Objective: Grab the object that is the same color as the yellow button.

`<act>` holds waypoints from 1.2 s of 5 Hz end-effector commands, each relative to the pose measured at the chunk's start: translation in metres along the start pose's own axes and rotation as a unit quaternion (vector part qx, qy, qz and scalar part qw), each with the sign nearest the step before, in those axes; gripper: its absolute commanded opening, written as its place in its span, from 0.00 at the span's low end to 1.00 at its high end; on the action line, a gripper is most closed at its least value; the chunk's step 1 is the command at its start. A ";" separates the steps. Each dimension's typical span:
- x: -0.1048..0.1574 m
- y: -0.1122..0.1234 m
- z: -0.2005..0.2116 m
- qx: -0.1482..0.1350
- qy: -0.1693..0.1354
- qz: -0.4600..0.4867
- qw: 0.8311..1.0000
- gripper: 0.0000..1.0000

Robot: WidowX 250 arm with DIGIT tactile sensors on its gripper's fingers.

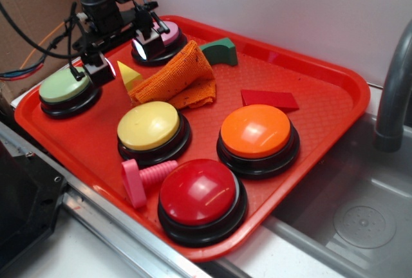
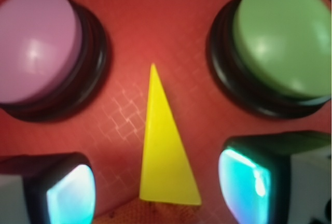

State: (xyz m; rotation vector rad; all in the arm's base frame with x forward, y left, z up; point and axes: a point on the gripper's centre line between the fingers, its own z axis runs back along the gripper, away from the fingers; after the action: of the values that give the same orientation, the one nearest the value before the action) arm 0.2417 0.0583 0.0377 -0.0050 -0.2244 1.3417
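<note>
The object, a small yellow wedge (image 1: 129, 74), lies on the red tray (image 1: 322, 123) at the back left, against the orange mesh cloth (image 1: 177, 75). My gripper (image 1: 124, 57) hangs just above it, open, one finger on each side. In the wrist view the wedge (image 2: 163, 151) points away from me and lies between my two fingers (image 2: 67, 193) without touching either; the gripper (image 2: 158, 185) holds nothing. The yellow button (image 1: 149, 125) stands nearer the tray's front, clear of the gripper.
A pale green button (image 1: 64, 87) and a pink button (image 1: 168, 33) flank the wedge closely. Also on the tray: orange button (image 1: 256, 131), red button (image 1: 199, 191), pink bolt (image 1: 141, 178), green block (image 1: 220, 49), flat red block (image 1: 269, 100). A grey faucet (image 1: 393, 98) stands right.
</note>
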 end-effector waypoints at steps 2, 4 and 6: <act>0.005 0.006 -0.022 0.023 -0.001 0.005 1.000 0.00; 0.007 -0.005 0.005 -0.008 0.048 -0.099 0.994 0.00; 0.008 -0.043 0.079 -0.039 0.070 -0.327 0.942 0.00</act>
State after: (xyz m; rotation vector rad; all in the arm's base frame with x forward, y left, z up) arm 0.2686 0.0335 0.1069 -0.0770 -0.0793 0.6724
